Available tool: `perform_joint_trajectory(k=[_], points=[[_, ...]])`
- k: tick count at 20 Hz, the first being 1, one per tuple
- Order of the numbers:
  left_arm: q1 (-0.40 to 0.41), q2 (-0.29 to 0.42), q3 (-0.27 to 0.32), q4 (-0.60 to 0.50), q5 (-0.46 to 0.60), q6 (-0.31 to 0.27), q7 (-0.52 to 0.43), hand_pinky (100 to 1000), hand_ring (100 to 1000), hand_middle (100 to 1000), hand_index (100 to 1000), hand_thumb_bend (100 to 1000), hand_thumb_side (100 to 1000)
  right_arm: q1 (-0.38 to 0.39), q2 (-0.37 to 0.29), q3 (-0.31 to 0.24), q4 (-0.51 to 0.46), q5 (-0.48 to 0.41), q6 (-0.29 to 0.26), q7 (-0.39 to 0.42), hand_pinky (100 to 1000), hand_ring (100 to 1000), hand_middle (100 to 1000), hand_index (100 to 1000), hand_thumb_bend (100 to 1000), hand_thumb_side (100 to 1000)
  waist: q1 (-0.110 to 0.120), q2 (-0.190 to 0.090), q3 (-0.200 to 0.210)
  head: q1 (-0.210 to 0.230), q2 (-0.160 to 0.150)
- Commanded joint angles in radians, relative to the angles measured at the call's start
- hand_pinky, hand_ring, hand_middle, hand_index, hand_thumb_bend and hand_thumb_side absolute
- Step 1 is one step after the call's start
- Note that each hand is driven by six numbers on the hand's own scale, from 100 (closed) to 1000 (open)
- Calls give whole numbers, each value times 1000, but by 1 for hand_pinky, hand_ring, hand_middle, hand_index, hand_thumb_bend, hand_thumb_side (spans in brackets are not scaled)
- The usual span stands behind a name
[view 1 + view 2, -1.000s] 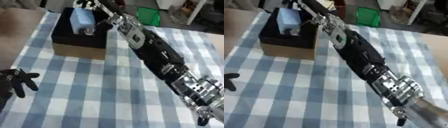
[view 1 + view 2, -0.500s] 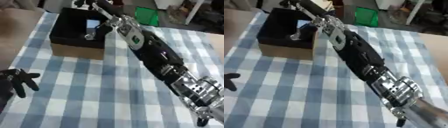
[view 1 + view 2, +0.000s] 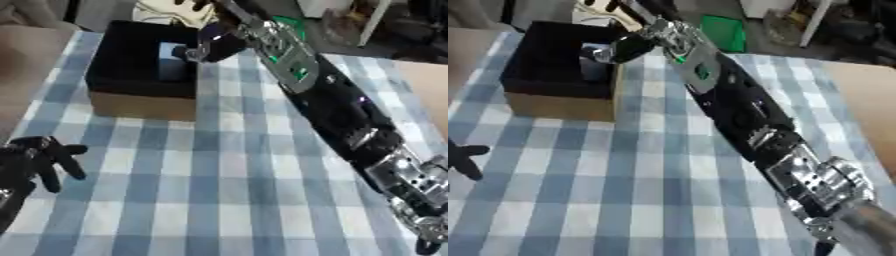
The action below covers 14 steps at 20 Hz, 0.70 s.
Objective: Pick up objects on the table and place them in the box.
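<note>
The pale blue object (image 3: 171, 61) now lies inside the black box (image 3: 131, 85); my right robot hand (image 3: 210, 42), fingers relaxed, is still beside it at the box's right rim. My left robot hand (image 3: 35, 160) rests open nearer me.

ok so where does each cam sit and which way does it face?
Left eye view: in the head, looking down at the checked table; the right arm runs from lower right up to the box, left hand open at lower left.
Right eye view: beside it, facing the same way; only the left hand's fingertips show at the left edge.
Both share the box, the light blue object inside it, and the right hand.
</note>
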State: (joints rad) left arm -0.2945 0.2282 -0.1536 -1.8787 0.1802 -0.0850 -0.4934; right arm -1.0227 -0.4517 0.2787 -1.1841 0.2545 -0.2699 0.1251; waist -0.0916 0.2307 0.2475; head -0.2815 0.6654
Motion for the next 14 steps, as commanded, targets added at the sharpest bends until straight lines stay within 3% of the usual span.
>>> perform_joint_trajectory(k=[1,8,14], points=[[2,5,15,-7,-12,-4,11,863,535,490,426,221,763,15,-81,-12,-114,-146,64,5,712,971,675,885,324,289,12,-22,-16,16,12],[24,3,39,-2,-31,-11,33,864,538,493,432,219,773,157,-199,-58,-324,-342,191,-40,694,974,670,888,279,294,32,-19,-90,58,29],[46,5,65,1,-59,-20,59,866,542,500,440,216,790,287,-265,-105,-466,-410,245,-95,686,974,661,883,255,297,49,-12,-147,109,40]])
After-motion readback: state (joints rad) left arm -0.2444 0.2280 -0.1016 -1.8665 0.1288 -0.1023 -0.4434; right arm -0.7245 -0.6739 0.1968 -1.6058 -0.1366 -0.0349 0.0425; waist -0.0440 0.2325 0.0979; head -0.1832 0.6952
